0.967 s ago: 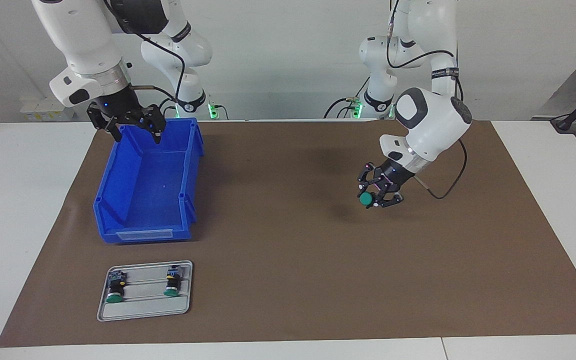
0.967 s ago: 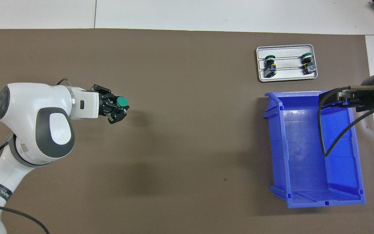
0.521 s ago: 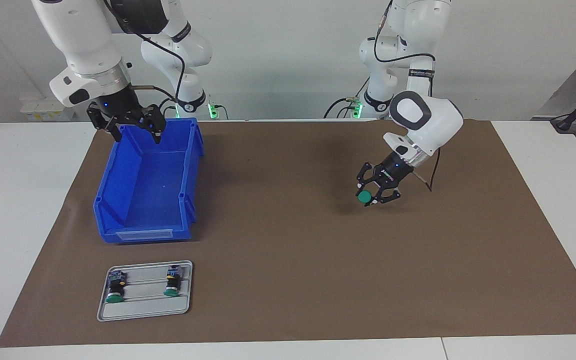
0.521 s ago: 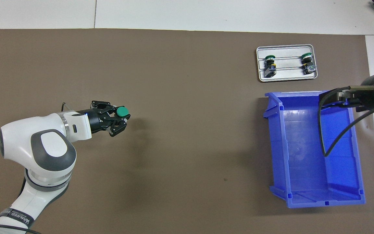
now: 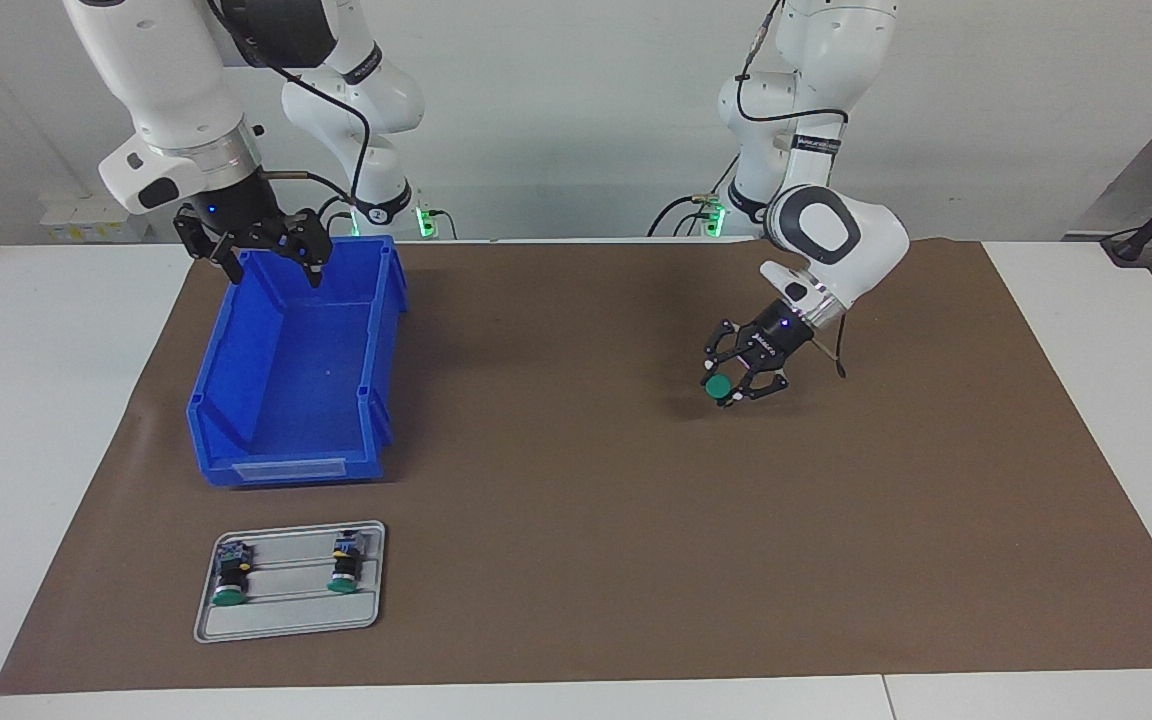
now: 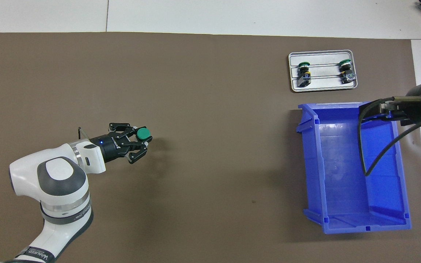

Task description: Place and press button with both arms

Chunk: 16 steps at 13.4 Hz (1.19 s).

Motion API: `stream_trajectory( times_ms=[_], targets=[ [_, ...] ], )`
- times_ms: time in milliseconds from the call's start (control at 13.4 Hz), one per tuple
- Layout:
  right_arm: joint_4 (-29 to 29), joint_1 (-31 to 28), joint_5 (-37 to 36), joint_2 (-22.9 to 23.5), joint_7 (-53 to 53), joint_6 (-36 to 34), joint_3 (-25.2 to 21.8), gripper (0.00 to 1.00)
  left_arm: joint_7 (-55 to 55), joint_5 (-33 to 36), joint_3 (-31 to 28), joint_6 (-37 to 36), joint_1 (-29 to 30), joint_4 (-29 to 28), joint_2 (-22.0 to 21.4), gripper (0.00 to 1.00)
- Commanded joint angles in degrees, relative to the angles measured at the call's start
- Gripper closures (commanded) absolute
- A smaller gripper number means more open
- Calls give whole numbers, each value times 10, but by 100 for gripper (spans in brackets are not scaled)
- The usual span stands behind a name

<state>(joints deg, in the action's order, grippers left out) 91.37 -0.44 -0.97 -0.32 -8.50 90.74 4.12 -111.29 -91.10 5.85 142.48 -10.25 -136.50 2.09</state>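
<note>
My left gripper (image 5: 731,390) is shut on a button with a round green cap (image 5: 716,386), held tilted just above the brown mat (image 5: 576,480) toward the left arm's end. It also shows in the overhead view (image 6: 141,143), where the cap (image 6: 143,134) points away from the arm. My right gripper (image 5: 271,262) is open and empty. It hangs high over the end of the blue bin (image 5: 236,340) farthest from the robots and waits there. In the overhead view the right gripper (image 6: 376,109) shows over the bin's wall (image 6: 400,175).
A grey tray (image 5: 286,615) lies on the mat, farther from the robots than the bin. It holds two more green-capped buttons (image 5: 228,585) (image 5: 344,572). The tray (image 6: 323,83) also shows in the overhead view. White table borders the mat.
The left arm has folded down and lowered the held button closer to the mat, shifting it slightly toward the table's middle. The right arm has not moved.
</note>
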Motion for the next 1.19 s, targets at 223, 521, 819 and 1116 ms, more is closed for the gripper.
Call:
stream_trajectory(
  times_ms=[223, 521, 819, 1116],
  targets=[
    [12, -11, 12, -12, 14, 1, 5, 0, -120, -173, -1, -30, -44, -13, 17, 100],
    [12, -11, 12, -12, 15, 1, 5, 0, -264, -323, -1, -58, -71, -2, 75, 100],
    [12, -11, 12, -12, 15, 1, 5, 0, -274, -356, 0, -61, -105, -3, 79, 100],
    [12, -11, 12, -12, 15, 1, 5, 0, -274, -415, 0, -61, -125, 29, 84, 100]
  ],
)
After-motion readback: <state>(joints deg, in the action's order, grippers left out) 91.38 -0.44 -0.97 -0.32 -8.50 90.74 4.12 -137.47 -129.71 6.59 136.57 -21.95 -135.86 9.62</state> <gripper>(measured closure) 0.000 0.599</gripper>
